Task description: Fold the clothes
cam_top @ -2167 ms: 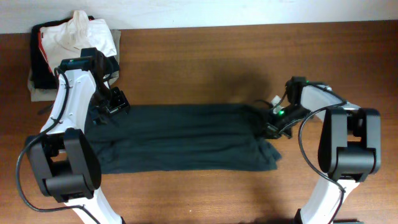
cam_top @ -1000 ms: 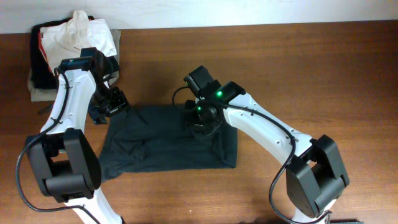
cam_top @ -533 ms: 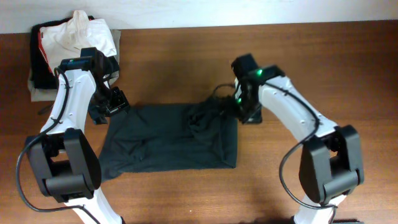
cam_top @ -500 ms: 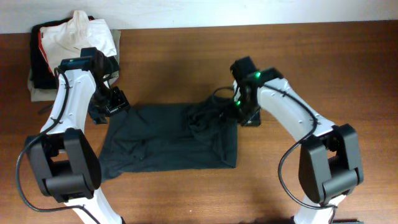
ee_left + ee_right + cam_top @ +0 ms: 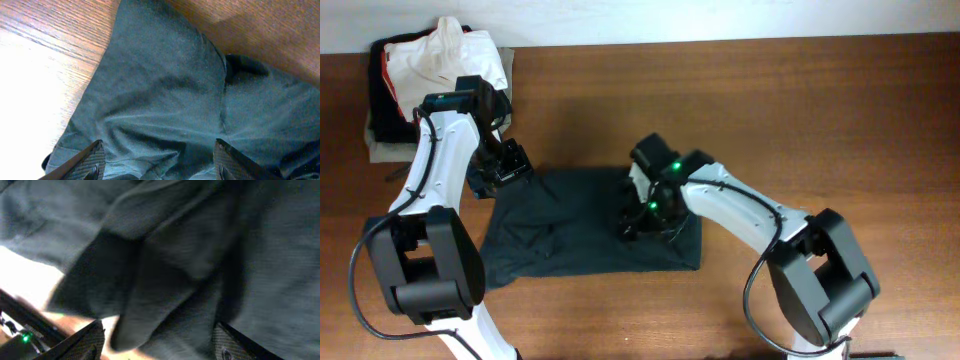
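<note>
Standing by the table (image 5: 840,110) and starting at the left, I see a pile of garments (image 5: 390,100) up at about ten o'clock. A white cloth (image 5: 455,55) is crumpled on top, with a thin red edge and a khaki-grey layer showing under it. Just off the pile toward four o'clock, the left gripper (image 5: 508,168) hangs over the ten-o'clock corner of the T-shirt (image 5: 570,235). Its wrist camera shows its two fingers (image 5: 92,160) spread wide and released, with nothing pinched between them. Dark cloth fills most of that view, and bare wood shows toward nine and one o'clock. I cannot tell whether the tips touch the fabric.

The T-shirt lies on the wood a little toward eight o'clock from the table's middle. It is a dark charcoal, roughly rectangular shape, shallowly creased on its nine-o'clock half and bunched into a ridge of folds toward three o'clock. The right gripper (image 5: 642,212) sits low over that bunched part, its arm reaching in from about five o'clock with a small green light glowing on the wrist. Its fingers (image 5: 92,340) are parted as well, released, with rumpled folds lying below and between them and none of them clamped.
</note>
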